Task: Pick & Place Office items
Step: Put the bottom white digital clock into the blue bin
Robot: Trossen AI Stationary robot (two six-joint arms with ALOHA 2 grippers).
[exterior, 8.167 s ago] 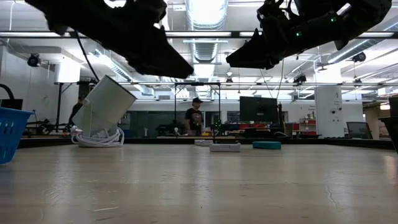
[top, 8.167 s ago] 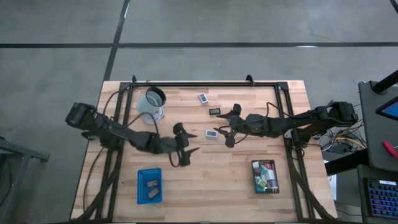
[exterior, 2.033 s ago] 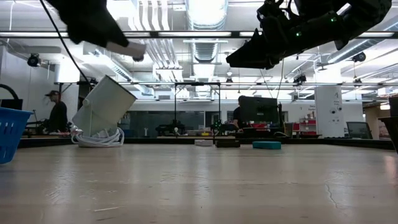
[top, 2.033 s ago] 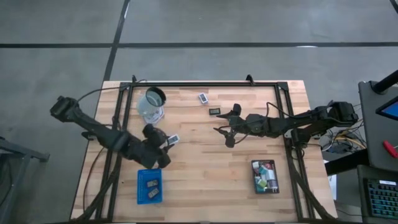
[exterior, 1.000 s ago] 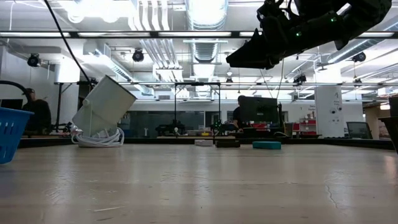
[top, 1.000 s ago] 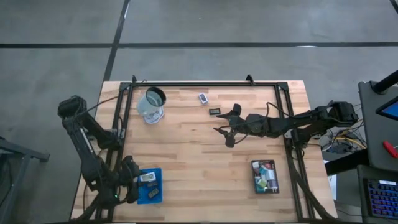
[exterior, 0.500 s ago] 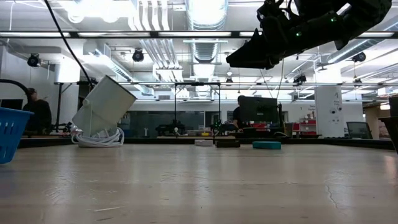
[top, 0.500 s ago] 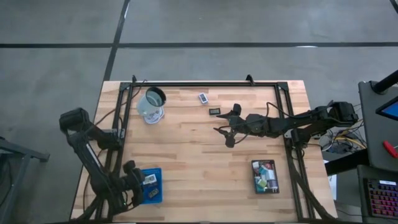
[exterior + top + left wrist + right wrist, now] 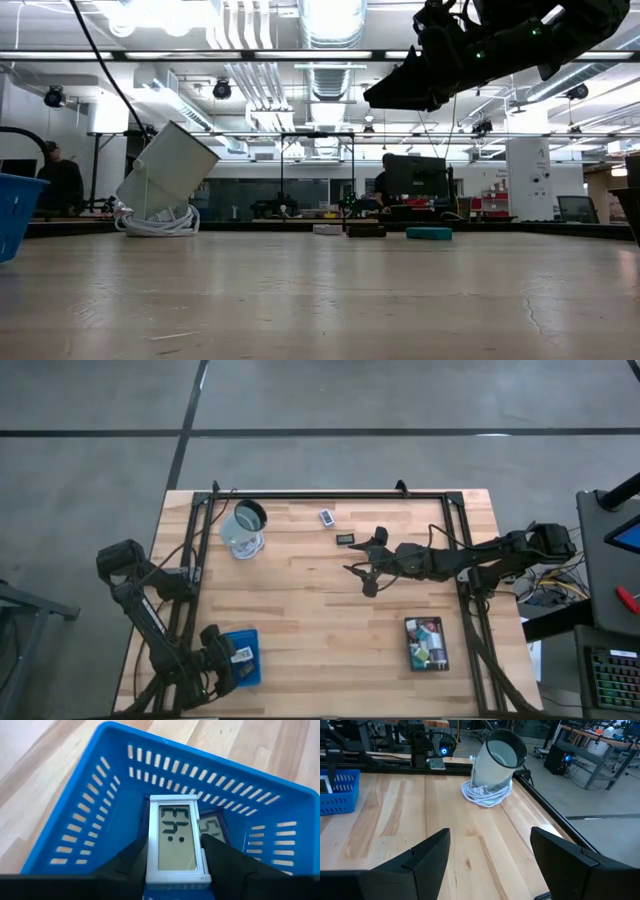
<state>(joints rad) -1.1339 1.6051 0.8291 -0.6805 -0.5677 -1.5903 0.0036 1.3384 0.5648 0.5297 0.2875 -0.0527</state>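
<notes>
At the near left corner of the counter [image 9: 330, 610], the left gripper [image 9: 172, 865] hangs over the blue slotted plastic basket [image 9: 95, 815] with its jaws clamped on the long edges of a white-framed rectangular digital display [image 9: 175, 837], held above another small display [image 9: 212, 827] already lying inside. Judging by the layout, the sorting is partly done: the black tray [image 9: 427, 644] near the right front edge holds a mix of small coloured blocks, while a white flat item [image 9: 327, 517] and a dark flat item [image 9: 345, 539] wait near the far edge beside the tipped white cylinder. The right gripper [image 9: 364, 567] hovers over mid-counter, jaws wide apart and empty.
</notes>
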